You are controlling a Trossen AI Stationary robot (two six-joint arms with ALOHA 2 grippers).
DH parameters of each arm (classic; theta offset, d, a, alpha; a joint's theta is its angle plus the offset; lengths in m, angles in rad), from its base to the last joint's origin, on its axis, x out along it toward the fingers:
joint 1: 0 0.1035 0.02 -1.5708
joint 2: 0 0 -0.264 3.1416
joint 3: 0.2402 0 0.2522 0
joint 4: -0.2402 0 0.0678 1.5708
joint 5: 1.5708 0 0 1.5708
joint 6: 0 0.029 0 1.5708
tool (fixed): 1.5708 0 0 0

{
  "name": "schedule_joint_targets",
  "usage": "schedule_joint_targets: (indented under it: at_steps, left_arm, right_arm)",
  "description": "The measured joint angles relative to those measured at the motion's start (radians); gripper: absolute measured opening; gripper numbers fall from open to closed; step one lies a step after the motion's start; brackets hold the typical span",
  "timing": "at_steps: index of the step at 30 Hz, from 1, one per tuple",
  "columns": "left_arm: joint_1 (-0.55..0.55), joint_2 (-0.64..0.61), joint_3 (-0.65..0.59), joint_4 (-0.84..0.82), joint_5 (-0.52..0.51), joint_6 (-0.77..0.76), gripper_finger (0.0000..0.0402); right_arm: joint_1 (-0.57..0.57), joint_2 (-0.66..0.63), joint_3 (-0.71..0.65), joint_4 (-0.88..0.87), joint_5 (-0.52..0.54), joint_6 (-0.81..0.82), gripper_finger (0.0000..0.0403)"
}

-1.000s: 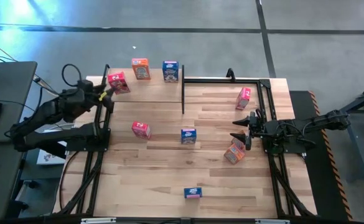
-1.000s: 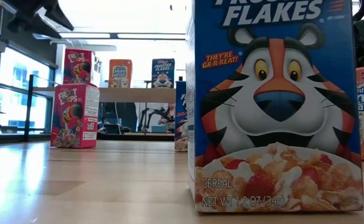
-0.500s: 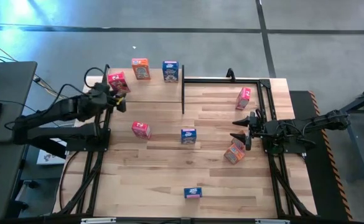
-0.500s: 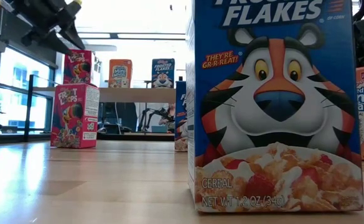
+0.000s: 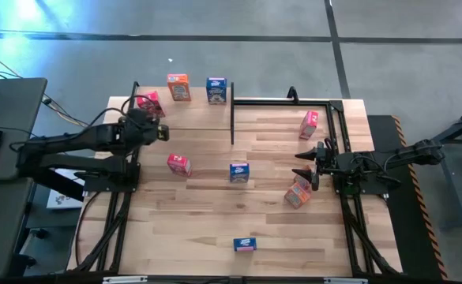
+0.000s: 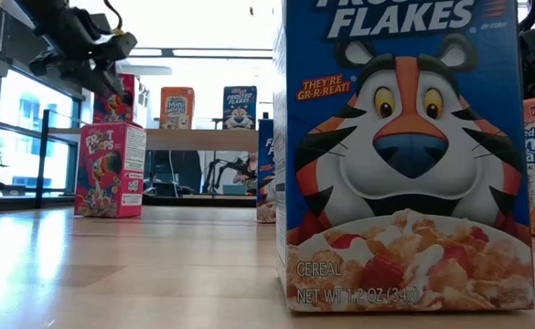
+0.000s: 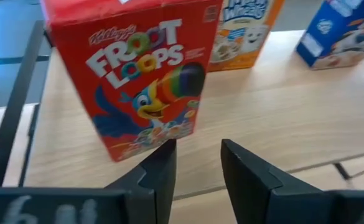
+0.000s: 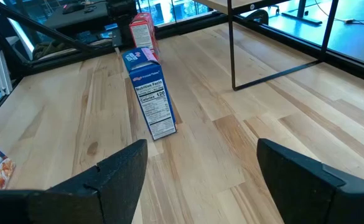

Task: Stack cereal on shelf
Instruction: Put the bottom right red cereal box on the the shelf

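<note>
Three cereal boxes stand on the shelf point(image 5: 193, 115) at the far left: pink-red point(image 5: 148, 102), orange point(image 5: 178, 87) and blue point(image 5: 215, 90). My left gripper point(image 5: 161, 132) hovers just near of the pink-red box point(image 7: 147, 74). Its fingers stand a narrow gap apart with nothing between them point(image 7: 198, 155). On the table stand a pink-red box point(image 5: 178, 163), a blue one point(image 5: 239, 171), another pink-red one point(image 5: 309, 124), an orange one point(image 5: 298, 192) and a blue one point(image 5: 245, 244) near the front. My right gripper point(image 5: 303, 166) waits open at the right, above the orange box.
Thin black posts point(image 5: 232, 122) and a black frame point(image 5: 286, 101) run along the far edge beside the shelf. Bare tabletop lies at the near left point(image 5: 175, 229). The near blue box point(image 6: 404, 155) fills most of the low view.
My left gripper has come down close in front of the pink-red box on the shelf, moving toward the table's right and near edges. The box stays standing on the shelf.
</note>
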Motion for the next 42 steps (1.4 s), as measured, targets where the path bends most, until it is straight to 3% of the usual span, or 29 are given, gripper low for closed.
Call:
schedule_joint_targets:
  at_steps: [7,18,42]
  left_arm:
    - [-0.011,0.074,0.0,-0.046,-0.07,-0.101,0.0087]
    - [-0.011,0.162,0.0,-0.098,-0.094,-0.2,0.0061]
    - [0.099,0.253,0.0,-0.093,-0.14,-0.181,0.0053]
  right_arm:
    - [0.0,0.0,0.0,0.0,0.0,0.0,0.0296]
    - [0.0,0.0,0.0,0.0,0.001,0.0,0.0296]
    - [0.0,0.0,0.0,0.0,0.003,0.0,0.0296]
